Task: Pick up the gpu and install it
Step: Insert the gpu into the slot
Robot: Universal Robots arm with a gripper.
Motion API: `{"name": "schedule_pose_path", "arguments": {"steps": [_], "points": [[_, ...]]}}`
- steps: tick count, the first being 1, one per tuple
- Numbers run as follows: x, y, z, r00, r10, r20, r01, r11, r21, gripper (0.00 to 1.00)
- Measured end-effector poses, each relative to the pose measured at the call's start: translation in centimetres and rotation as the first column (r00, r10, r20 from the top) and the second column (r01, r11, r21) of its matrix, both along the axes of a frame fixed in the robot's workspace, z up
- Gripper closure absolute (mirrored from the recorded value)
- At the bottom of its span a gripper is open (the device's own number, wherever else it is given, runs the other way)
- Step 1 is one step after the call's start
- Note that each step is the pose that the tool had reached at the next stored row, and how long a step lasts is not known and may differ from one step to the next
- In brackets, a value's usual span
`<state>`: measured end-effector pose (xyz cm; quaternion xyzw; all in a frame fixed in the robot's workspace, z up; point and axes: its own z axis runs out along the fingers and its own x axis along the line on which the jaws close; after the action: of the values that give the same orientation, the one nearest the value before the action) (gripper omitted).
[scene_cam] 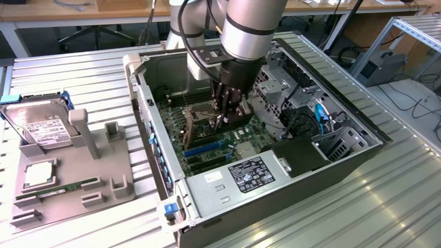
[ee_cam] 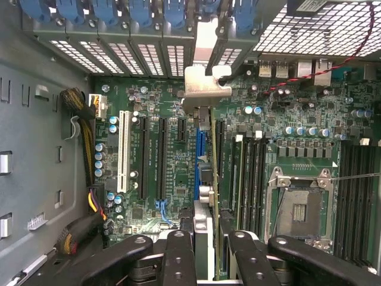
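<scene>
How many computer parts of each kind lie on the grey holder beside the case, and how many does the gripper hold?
hard drive: 1
processor: 1
memory stick: 1
gpu, held in the gripper: 1
Total: 4

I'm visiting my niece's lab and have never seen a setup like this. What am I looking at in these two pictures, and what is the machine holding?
The big grey jointed thing is a robot arm, reaching down into an open computer case that lies on its side on a metal table. One picture comes from a camera standing off the arm. The other comes from a camera on the arm's wrist, looking straight down at the green motherboard.

At the arm's tip is a gripper; its black fingers are closed on the gpu, a thin card seen edge-on, with a silver bracket at its far end. It stands over the motherboard's slots.

On the exterior view's left, a grey holder carries a hard drive and a memory stick.
</scene>
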<state>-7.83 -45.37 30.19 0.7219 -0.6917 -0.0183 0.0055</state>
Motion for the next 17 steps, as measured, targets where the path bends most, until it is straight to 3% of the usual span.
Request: {"name": "schedule_pose_path", "arguments": {"steps": [17], "points": [[0.0,-0.21,-0.42,1.0,0.0,0.0,0.0,1.0,0.0001,0.73]]}}
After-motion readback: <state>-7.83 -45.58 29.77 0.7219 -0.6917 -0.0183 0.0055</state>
